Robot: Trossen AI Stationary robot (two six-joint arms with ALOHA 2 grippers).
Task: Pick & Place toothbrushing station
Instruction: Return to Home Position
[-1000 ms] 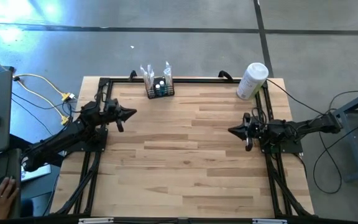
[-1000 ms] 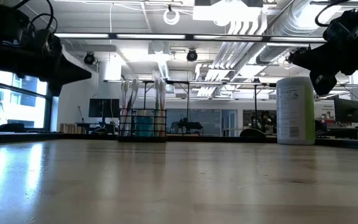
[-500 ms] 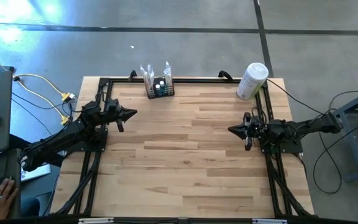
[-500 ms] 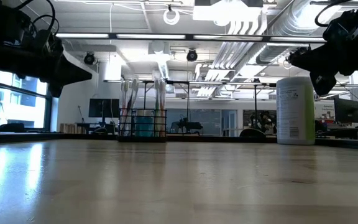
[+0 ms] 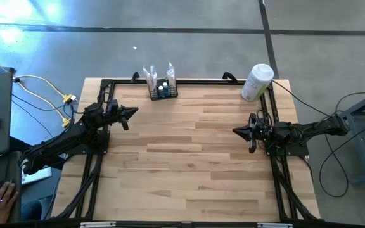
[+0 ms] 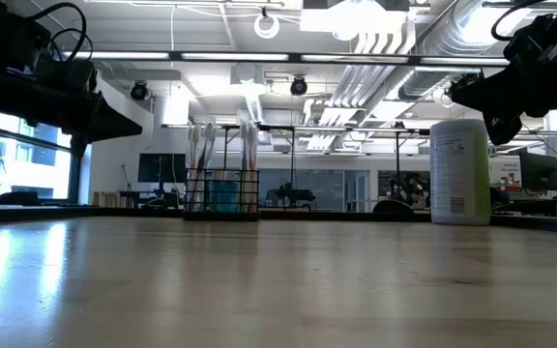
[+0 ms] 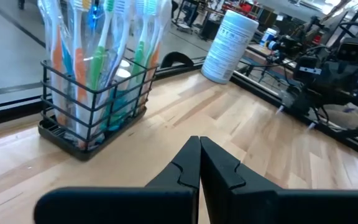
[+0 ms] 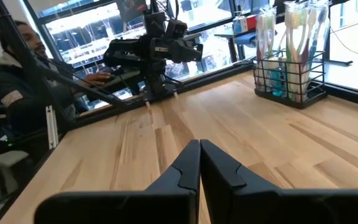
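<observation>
Toothbrushing station (image 5: 162, 90) stands upright ahead of the closed, empty left gripper (image 5: 134, 113); the closed right gripper (image 5: 235, 132) waits farther off.

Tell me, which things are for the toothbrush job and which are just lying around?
For the job: black wire rack, toothbrushes standing in it, left gripper and right gripper, both empty, fingers shut.
Just there: white container, yellow cables beside the table.
</observation>
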